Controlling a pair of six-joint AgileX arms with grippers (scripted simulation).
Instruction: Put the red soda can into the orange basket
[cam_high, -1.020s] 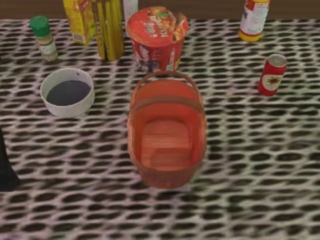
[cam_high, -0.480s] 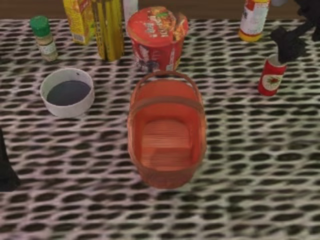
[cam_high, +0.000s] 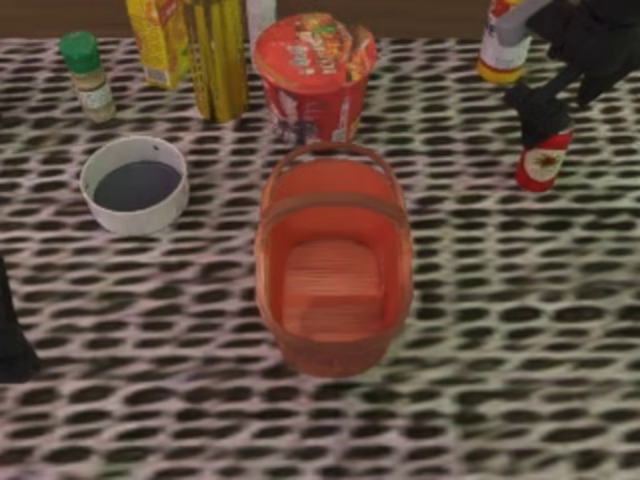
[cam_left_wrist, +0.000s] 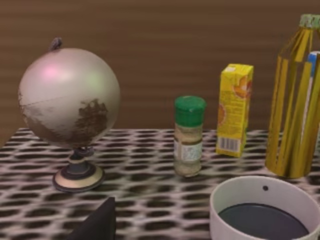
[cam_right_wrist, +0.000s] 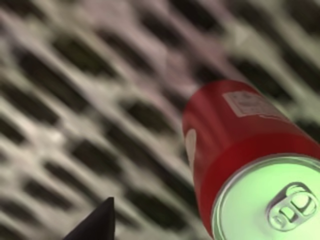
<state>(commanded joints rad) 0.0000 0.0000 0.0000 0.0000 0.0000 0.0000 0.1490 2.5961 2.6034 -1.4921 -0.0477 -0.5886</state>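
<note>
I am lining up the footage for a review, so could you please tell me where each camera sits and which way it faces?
Top view: above the table, looking down on the orange basket; right gripper over the red soda can, left arm at the left edge.
Left wrist view: low at the table's left, facing a globe, green-capped jar and white bowl; a dark gripper tip shows.
Right wrist view: just above the can, looking down on its top; one dark gripper tip shows.
Shared: the can in top and right wrist views; the bowl and jar in top and left wrist views.
</note>
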